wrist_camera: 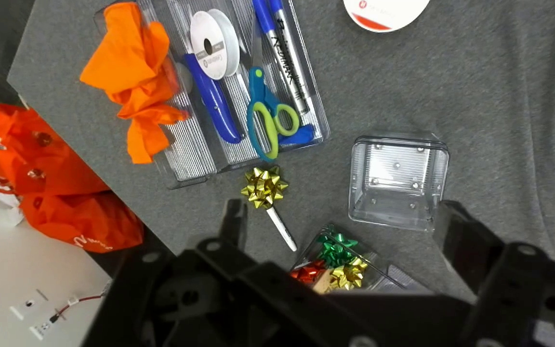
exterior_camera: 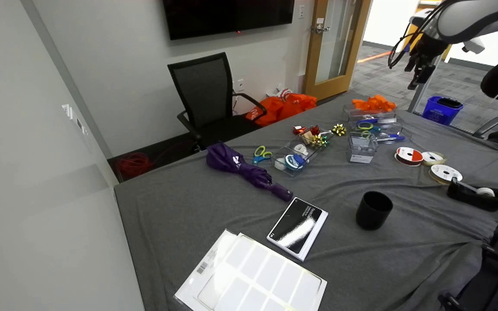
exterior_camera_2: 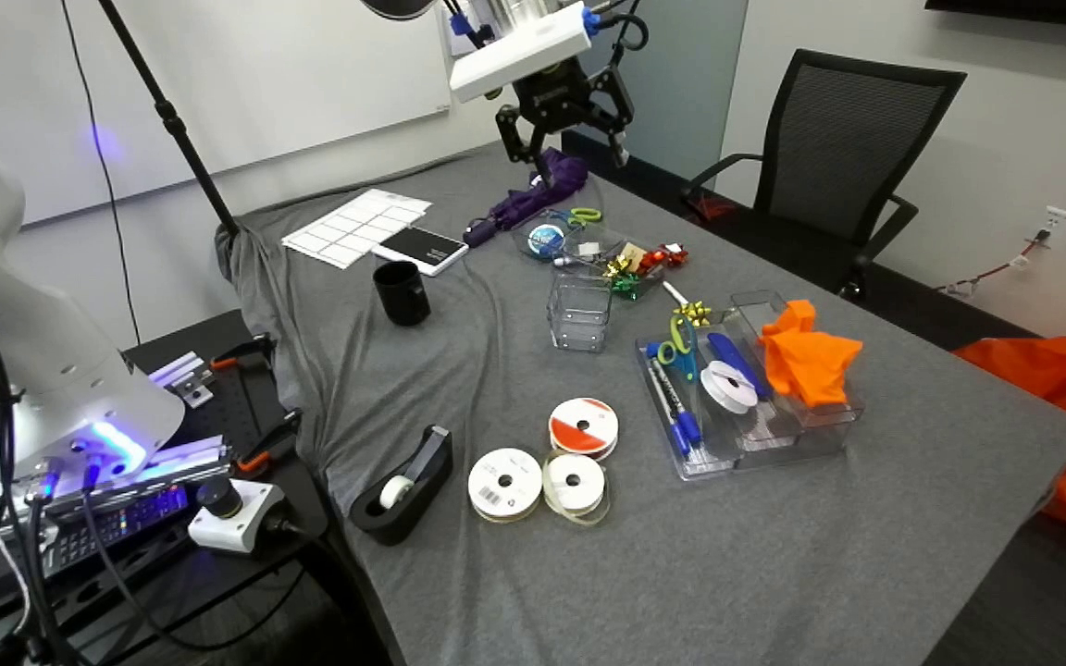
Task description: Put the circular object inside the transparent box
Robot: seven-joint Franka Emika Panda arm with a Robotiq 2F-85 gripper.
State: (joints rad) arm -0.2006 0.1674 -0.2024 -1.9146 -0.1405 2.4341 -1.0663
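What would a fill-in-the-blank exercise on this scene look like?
The black two-fingered claw stands ____ rather than shut.
In the wrist view, the small clear square plastic box lies to the ____ of the blue-and-green scissors.
The folded fabric umbrella is coloured ____.
The black cylindrical cup stands ____, not tipped.
Missing words: open; right; purple; upright.

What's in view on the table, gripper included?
Transparent box: 1, clear, central
Sheets: 2+, white, end of table
Flat pack: 1, black-topped, near sheets
Cup: 1, black, near pack
Umbrella: 1, purple, near pack
Tray: 1+, clear, near box
Organizer: 1+, clear, near box
Spools: 4+, white, organizer, loose
Dispenser: 1, black, beside spools
Scissors: 2, green-blue, organizer, near umbrella
Pens: 3+, blue-capped, white, organizer, loose
Cloth: 1, orange, organizer
Tool: 1, blue, organizer
Bows: 4+, gold, red, green, tray, loose
Rolls: 3+, white, blue, tray
Gripper: 1, black, open above table
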